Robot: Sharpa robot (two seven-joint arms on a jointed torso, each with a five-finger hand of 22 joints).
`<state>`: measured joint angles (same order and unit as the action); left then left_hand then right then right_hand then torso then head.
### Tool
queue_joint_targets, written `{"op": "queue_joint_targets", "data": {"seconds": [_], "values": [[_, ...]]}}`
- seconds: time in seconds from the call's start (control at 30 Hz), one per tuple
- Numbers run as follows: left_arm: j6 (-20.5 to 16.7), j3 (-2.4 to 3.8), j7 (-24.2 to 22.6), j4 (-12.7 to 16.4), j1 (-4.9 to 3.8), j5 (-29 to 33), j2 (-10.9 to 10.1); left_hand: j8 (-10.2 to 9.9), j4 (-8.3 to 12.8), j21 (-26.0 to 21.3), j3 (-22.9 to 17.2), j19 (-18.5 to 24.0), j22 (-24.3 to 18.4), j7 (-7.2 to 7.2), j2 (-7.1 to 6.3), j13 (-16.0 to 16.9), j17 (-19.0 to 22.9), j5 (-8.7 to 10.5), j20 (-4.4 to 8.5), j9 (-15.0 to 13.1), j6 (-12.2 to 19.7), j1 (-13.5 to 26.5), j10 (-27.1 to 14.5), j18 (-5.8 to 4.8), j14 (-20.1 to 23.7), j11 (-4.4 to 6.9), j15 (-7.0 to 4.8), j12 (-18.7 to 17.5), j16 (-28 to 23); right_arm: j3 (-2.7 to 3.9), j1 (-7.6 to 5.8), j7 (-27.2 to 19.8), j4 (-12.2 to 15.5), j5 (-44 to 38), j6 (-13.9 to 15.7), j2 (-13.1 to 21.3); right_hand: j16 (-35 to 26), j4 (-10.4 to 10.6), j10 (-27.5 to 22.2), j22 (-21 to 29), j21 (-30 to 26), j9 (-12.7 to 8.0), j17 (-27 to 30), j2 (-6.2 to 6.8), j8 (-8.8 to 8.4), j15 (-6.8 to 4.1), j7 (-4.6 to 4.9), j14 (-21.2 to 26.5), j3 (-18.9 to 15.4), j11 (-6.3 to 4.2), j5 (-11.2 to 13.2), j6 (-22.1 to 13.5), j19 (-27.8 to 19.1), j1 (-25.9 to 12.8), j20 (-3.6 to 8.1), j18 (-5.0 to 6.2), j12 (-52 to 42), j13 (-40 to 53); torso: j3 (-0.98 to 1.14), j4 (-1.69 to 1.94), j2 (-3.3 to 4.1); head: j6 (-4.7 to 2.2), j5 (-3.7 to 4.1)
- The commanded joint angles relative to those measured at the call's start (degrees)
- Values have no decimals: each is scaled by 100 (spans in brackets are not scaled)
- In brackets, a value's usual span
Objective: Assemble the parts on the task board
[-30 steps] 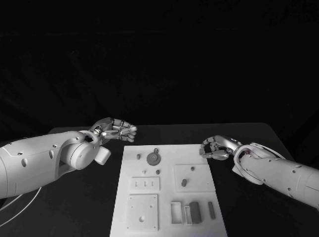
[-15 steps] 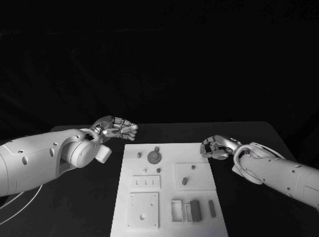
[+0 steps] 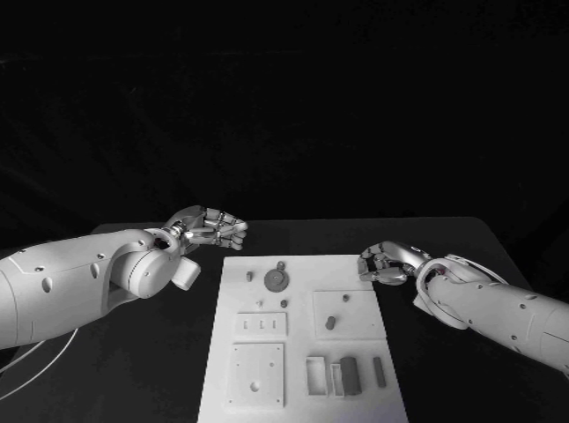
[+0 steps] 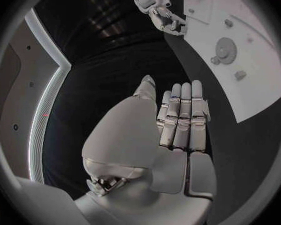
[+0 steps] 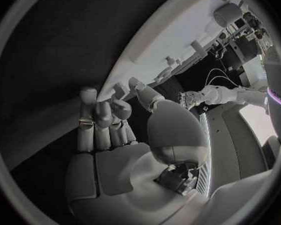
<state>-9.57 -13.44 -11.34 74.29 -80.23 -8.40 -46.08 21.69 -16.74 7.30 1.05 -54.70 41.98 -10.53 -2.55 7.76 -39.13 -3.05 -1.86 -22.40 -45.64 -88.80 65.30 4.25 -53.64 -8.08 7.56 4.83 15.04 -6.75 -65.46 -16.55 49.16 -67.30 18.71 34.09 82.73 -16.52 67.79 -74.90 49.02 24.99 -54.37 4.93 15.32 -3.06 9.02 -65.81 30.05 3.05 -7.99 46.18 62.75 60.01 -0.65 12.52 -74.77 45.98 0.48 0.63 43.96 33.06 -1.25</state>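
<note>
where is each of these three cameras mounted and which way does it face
Head view: on the robot's head, looking down at the board on the table; both arms enter, left hand and right hand near the board's far corners.
Left wrist view: behind the left hand, fingers partly curled; looks across the table at the board and the right hand.
Right wrist view: behind the right hand; looks along the board toward the left hand.
Shared: all three show the board; each wrist view catches the opposite hand.

backdrop: dark, featureless behind the table
table [image 3: 488,238]: black, matte top
light strip [image 4: 43,115]: pale curved band along a wall
</note>
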Motion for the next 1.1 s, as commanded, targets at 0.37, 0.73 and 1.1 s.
{"op": "queue_joint_targets", "data": {"seconds": [0.37, 0.73, 1.1], "values": [[34, 12, -52, 30, -10, -17, -7, -27, 1, 0, 41, 4, 8, -30, 6, 7, -10, -6, -13, 6, 0, -5, -13, 52, 13, -12, 20, -31, -37, 0, 9, 39, 14, -116, 3, -14, 58, -6, 27, -119, 74, 129, -1, -177, 227, -99, -76, -39, -21, -125, -45, 438, 34, -1, 43, 248, -38, 16, 3, 0, 2, 17, -13], [31, 13, -48, 33, -13, -20, -13, -30, 1, -1, 41, 4, 9, -31, 4, 10, -12, -6, -13, 7, 1, -7, -13, 52, 13, -12, 20, -32, -40, 0, 15, 61, 1, -121, 31, -37, 59, -6, 29, -117, 77, 146, 1, -203, 239, -114, -91, -38, -16, -139, -48, 464, 32, -2, 45, 248, -35, 17, 7, -5, -1, 29, -14], [30, 13, -44, 37, -14, -24, -15, -32, 3, -2, 39, 4, 11, -32, 3, 12, -15, -6, -12, 8, 3, -13, -14, 53, 13, -12, 20, -33, -42, 0, 39, 92, -20, -168, 104, -65, 62, -27, 33, -118, 83, 164, 2, -318, 216, -125, -94, -30, 65, -144, -167, 439, 14, 139, 61, 248, -31, 23, 14, -1, 0, 34, -16]]}}
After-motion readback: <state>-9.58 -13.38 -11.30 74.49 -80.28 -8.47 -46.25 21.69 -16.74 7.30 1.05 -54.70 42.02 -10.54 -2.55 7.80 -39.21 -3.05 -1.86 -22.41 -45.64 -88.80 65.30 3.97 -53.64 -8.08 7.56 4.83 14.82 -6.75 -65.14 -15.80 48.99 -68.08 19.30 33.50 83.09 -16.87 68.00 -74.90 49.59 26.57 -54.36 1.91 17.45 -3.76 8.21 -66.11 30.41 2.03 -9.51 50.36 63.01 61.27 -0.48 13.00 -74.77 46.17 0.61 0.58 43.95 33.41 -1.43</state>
